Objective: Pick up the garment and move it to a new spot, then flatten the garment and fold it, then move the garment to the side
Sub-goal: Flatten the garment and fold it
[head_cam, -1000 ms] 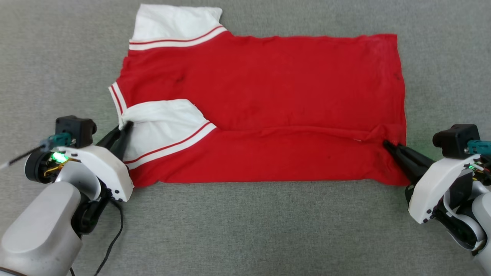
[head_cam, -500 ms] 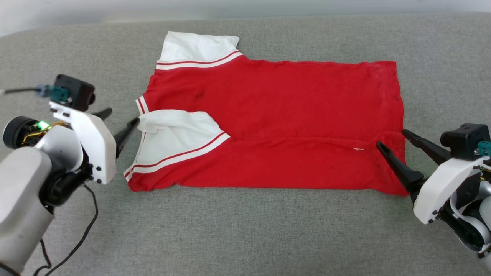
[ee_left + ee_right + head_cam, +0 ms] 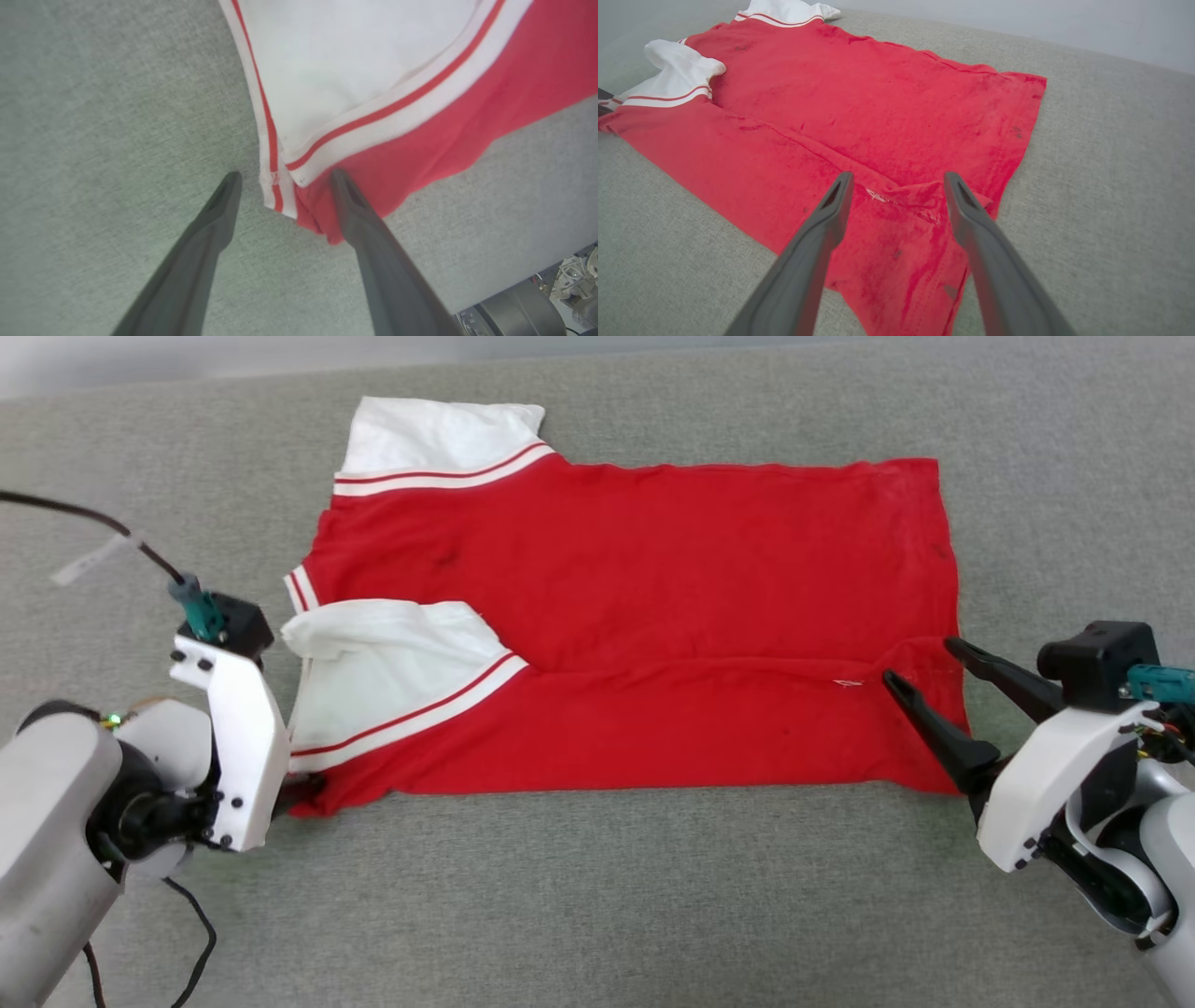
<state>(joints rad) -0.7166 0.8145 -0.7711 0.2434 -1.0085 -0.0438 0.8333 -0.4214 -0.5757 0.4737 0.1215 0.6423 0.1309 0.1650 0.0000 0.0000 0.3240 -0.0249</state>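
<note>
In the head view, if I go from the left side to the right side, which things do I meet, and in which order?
The left gripper → folded white sleeve → red body of the garment → right gripper.

The red jersey T-shirt with white sleeves (image 3: 653, 616) is soft, matt knit cloth, its red part faintly fuzzy and dark-flecked. The grey desk (image 3: 597, 896) has a coarse, matt woven covering. The long dark fingers of the left tool (image 3: 282, 175) and right tool (image 3: 897, 173) look like smooth matt plastic, and the white wrist shells (image 3: 238, 728) like smooth, slightly glossy plastic
</note>
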